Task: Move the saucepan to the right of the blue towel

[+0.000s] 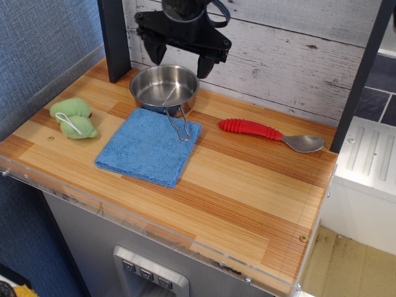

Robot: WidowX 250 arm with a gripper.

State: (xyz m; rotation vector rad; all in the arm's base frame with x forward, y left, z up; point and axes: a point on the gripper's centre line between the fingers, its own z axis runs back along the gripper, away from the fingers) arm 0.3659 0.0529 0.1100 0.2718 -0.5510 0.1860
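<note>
No writing, label, brand, number or sign can be read on anything in view; the three small buttons (146,274) on the grey panel under the table edge carry marks too small to make out.

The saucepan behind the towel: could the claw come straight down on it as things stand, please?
Probably yes. The open claw hangs above the saucepan, nothing between them; the spoon and green toy lie well aside.

a wooden counter (247,185) fills mid-frame; whitewashed plank wall (291,55) behind it, blue textured wall (37,43) at upper left.
</note>
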